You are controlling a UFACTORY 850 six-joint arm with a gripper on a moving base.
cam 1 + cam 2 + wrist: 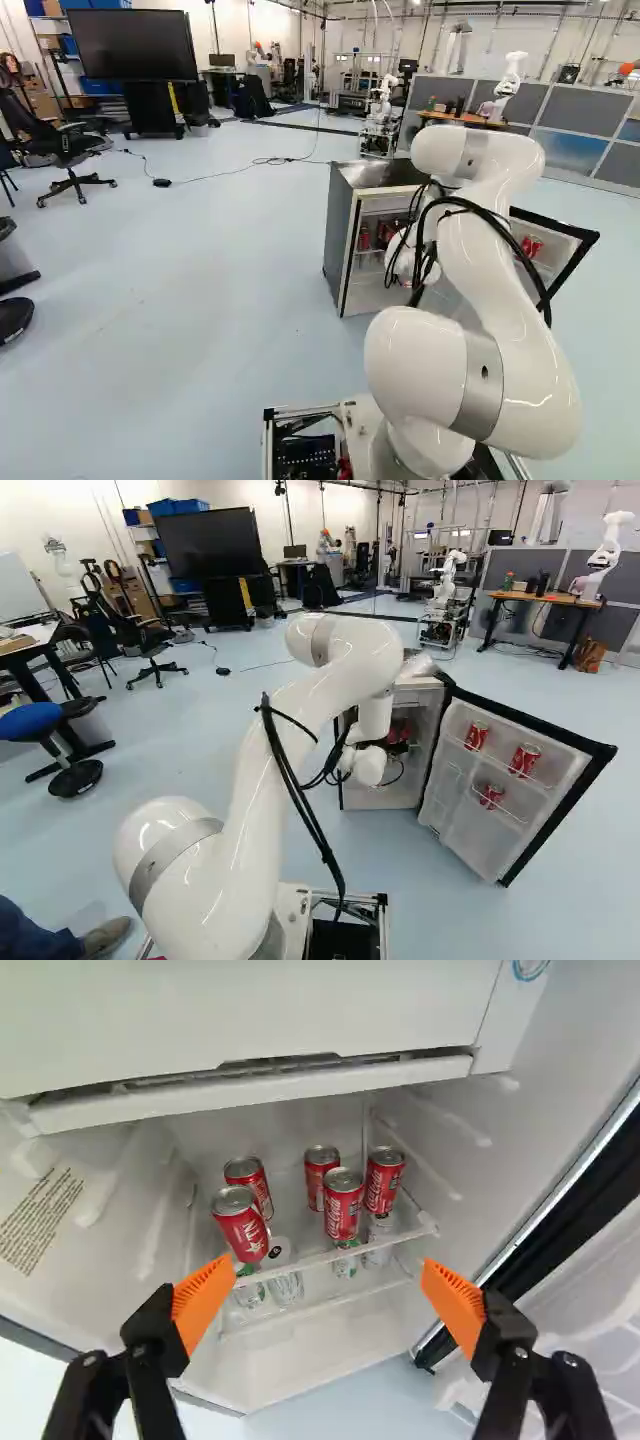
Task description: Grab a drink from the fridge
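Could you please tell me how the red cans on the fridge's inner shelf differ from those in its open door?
Five shelf cans show, but only three door cans. The shelf cans all stand on one level, while the door cans sit on two. The shelf cans are ahead of the open hand; the door cans are off to its side. Both sets are red with white markings.

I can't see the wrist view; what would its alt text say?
Open black gripper with orange pads facing into a white fridge. Five red cans stand on the shelf ahead, with paler cans below them.
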